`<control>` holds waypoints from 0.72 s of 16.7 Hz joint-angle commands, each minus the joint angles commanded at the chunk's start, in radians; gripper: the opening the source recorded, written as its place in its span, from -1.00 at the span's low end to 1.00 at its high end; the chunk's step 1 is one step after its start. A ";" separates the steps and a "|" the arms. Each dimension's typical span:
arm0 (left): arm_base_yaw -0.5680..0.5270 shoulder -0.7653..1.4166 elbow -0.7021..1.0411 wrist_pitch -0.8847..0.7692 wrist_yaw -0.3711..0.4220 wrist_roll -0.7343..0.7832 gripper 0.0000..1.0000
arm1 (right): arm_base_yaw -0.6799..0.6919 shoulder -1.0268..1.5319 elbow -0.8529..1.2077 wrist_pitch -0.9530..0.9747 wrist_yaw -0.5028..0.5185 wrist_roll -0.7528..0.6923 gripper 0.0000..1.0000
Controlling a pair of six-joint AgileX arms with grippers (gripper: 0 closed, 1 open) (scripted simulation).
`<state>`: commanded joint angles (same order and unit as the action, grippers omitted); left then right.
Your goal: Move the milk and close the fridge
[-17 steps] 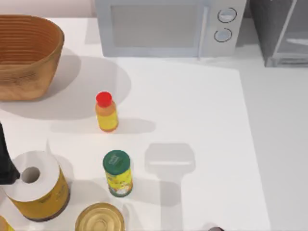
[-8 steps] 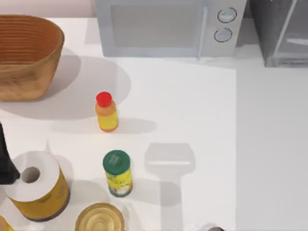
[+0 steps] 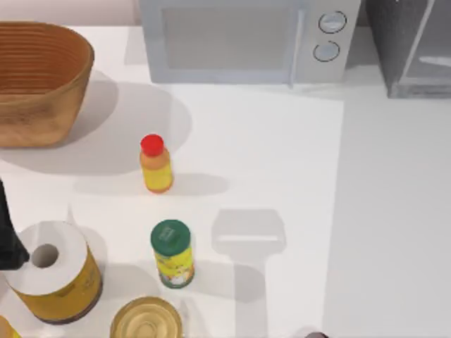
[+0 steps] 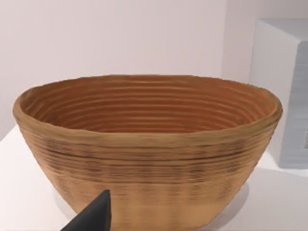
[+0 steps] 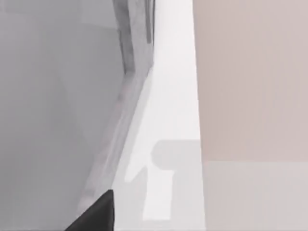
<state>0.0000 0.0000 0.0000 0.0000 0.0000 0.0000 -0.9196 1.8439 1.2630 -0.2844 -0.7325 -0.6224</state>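
Grey shade edge on table [image 3: 282,141], right side, has swung left vs. 1 s ago, prob. the fridge [image 3: 412,49] door moving at back-right corner. Your right gripper [image 5: 94,214] sits by fridge frame, claw state cannot tell. Left gripper [image 4: 91,216] parked nr basket [image 4: 144,144]

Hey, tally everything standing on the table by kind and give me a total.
Appliances: 2, microwave, fridge
Basket: 1
Bottle: 1
Green-lidded jar: 1
Paper roll: 1
Can: 1
Unclear items, cut off at bottom of top view: 2
Total: 9
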 joint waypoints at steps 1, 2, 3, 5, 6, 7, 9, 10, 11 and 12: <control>0.000 0.000 0.000 0.000 0.000 0.000 1.00 | 0.030 -0.005 -0.014 0.013 0.026 0.029 1.00; 0.000 0.000 0.000 0.000 0.000 0.000 1.00 | 0.068 -0.015 -0.027 0.031 0.060 0.061 1.00; 0.000 0.000 0.000 0.000 0.000 0.000 1.00 | 0.116 -0.028 -0.039 0.053 0.097 0.092 1.00; 0.000 0.000 0.000 0.000 0.000 0.000 1.00 | 0.214 -0.061 -0.061 0.098 0.178 0.154 1.00; 0.000 0.000 0.000 0.000 0.000 0.000 1.00 | 0.264 -0.072 -0.075 0.116 0.212 0.185 1.00; 0.000 0.000 0.000 0.000 0.000 0.000 1.00 | 0.312 -0.078 -0.093 0.130 0.242 0.216 1.00; 0.000 0.000 0.000 0.000 0.000 0.000 1.00 | 0.389 -0.089 -0.128 0.155 0.299 0.281 1.00; 0.000 0.000 0.000 0.000 0.000 0.000 1.00 | 0.422 -0.097 -0.146 0.171 0.328 0.309 1.00; 0.000 0.000 0.000 0.000 0.000 0.000 1.00 | 0.459 -0.107 -0.161 0.187 0.356 0.334 1.00; 0.000 0.000 0.000 0.000 0.000 0.000 1.00 | 0.504 -0.117 -0.175 0.202 0.388 0.359 1.00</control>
<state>0.0000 0.0000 0.0000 0.0000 0.0000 0.0000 -0.4156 1.7270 1.0878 -0.0826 -0.3441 -0.2636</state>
